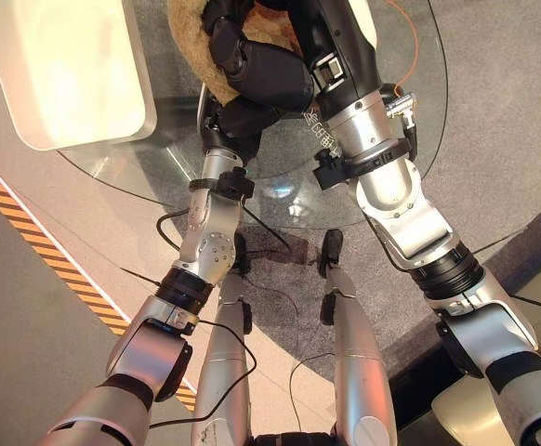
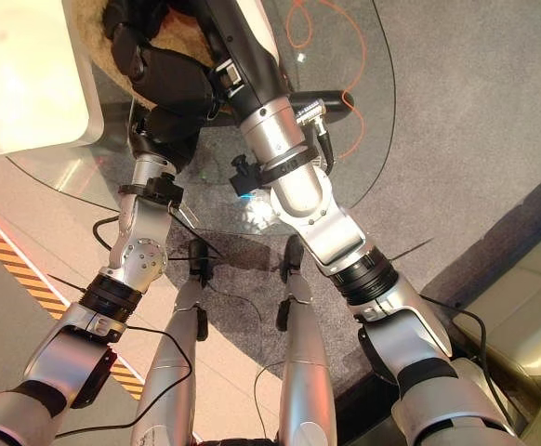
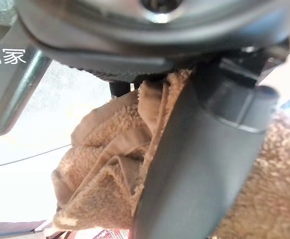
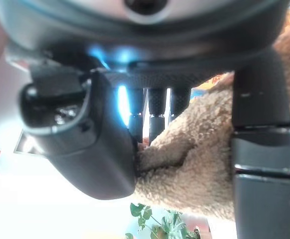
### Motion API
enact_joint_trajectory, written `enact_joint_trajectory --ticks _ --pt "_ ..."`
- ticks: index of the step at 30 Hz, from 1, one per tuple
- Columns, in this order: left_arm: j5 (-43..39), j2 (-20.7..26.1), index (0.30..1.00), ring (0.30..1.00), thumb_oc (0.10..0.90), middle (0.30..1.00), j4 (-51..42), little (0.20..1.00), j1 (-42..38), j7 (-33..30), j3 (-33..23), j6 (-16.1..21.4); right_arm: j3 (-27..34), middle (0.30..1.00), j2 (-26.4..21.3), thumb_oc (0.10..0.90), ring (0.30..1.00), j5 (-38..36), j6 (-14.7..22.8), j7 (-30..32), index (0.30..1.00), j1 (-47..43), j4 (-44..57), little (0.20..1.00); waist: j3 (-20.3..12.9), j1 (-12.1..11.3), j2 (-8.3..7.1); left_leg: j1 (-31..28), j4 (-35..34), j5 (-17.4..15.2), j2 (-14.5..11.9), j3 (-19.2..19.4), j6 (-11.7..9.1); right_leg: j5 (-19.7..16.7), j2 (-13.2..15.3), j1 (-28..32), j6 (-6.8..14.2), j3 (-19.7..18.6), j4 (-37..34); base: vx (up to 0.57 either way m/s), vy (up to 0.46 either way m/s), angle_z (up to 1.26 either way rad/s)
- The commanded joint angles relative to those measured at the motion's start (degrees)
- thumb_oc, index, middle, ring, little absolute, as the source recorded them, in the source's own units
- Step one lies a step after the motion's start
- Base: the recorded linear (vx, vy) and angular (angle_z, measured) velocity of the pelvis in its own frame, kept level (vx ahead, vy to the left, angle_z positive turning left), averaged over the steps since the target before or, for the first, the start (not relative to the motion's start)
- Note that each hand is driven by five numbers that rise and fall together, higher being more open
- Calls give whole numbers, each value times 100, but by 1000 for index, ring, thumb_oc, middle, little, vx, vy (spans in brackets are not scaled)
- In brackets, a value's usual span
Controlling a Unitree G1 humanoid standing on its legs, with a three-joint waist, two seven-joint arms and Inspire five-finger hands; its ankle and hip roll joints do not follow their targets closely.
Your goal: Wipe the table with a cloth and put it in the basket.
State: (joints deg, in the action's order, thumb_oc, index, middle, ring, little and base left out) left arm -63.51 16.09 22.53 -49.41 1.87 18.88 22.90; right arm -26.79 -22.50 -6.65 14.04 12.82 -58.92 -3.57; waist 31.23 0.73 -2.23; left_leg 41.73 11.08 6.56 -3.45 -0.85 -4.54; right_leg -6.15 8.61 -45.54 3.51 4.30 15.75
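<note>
Both robot hands, left [image 1: 252, 79] and right [image 4: 85, 144], grip tan cloth [image 3: 105, 164].

Cloth [image 3: 105, 164]: tan, fleecy, bunched in folds, over round glass worktop [image 1: 159, 158]. Pale rectangular basket [image 1: 66, 74] just beside it.

A round clear glass table top [image 1: 150, 181] reflects bright light. Beneath and around it lies a grey speckled carpet [image 2: 456, 121]. Beside the carpet, pale beige floor tiles [image 1: 75, 232] run alongside a diagonal strip of orange and black hazard tape [image 1: 43, 246], with plain grey flooring [image 1: 19, 334] on its other side. An orange cable [image 2: 322, 42] curls on top of the glass. A leafy green plant [image 4: 157, 224] appears in the right wrist view.
</note>
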Motion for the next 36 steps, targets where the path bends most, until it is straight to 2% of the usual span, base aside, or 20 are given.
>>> enact_joint_trajectory --ticks 1,36 --pt "147 -274 300 300 100 300 -588 200 -519 595 -46 461 219 900 532 800 900 14 1039 -56 900 -460 906 900 -143 14 127 20 206 -117 91 278 252 121 -26 384 59 30 -146 0 0 0" --pt "219 -280 300 300 100 300 -501 200 -544 571 -135 519 255 900 571 800 900 51 1096 -13 900 -426 838 900 -143 17 132 -24 200 -125 98 272 248 144 -42 424 38 37 -138 0 0 0"
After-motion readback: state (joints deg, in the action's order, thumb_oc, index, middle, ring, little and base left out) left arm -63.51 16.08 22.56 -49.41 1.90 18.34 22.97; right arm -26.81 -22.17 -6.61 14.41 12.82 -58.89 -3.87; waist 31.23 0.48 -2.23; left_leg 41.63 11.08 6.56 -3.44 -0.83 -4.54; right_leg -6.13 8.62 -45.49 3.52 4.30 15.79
